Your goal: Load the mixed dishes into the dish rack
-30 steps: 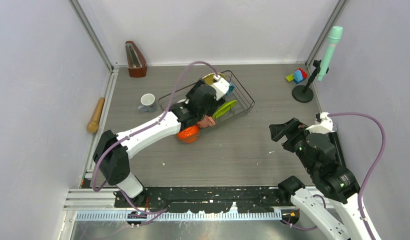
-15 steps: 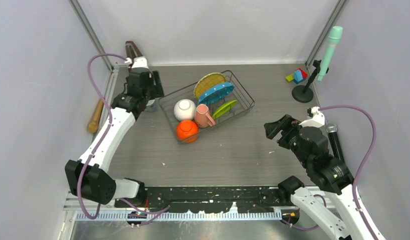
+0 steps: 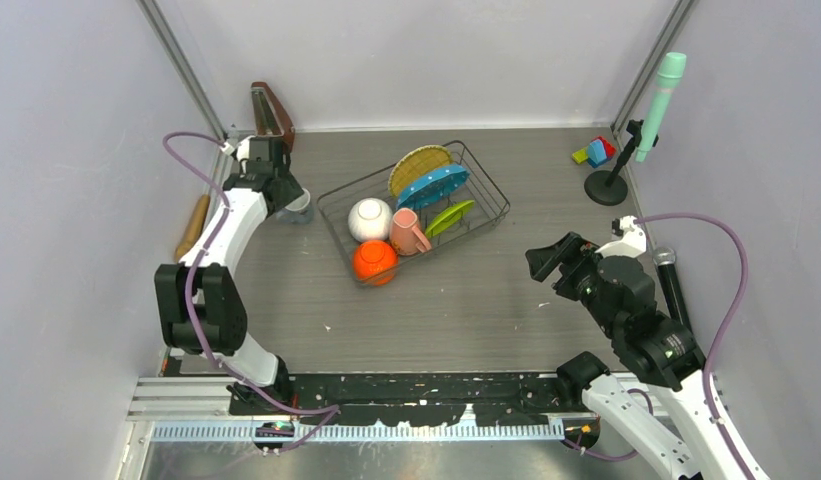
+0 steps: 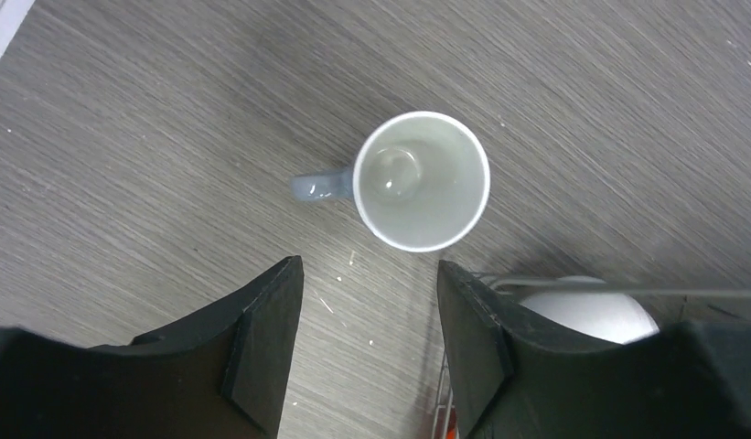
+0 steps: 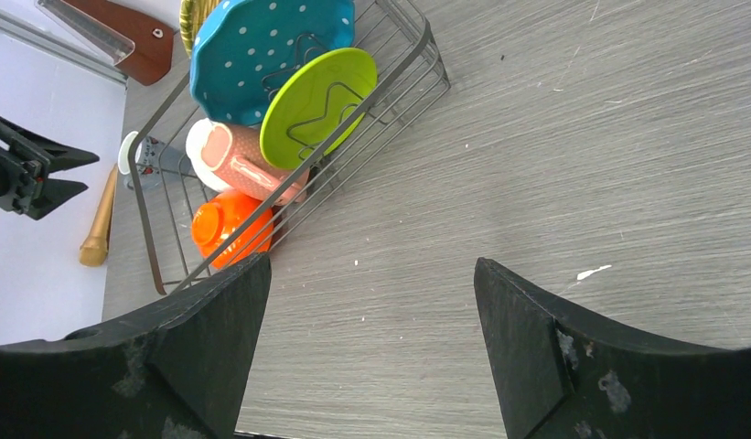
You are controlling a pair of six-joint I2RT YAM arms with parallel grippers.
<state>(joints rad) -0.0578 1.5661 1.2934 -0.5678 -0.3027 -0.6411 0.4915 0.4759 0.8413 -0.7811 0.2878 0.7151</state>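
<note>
Grey-blue mug (image 4: pixel 421 180), upright, pale glossy inside

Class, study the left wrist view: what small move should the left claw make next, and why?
Probably ease the open left claw slightly forward and down so it straddles the small grey-blue mug. That mug stands upright on the table, outside the dish rack. The claw hovers above it, holding nothing.
</note>
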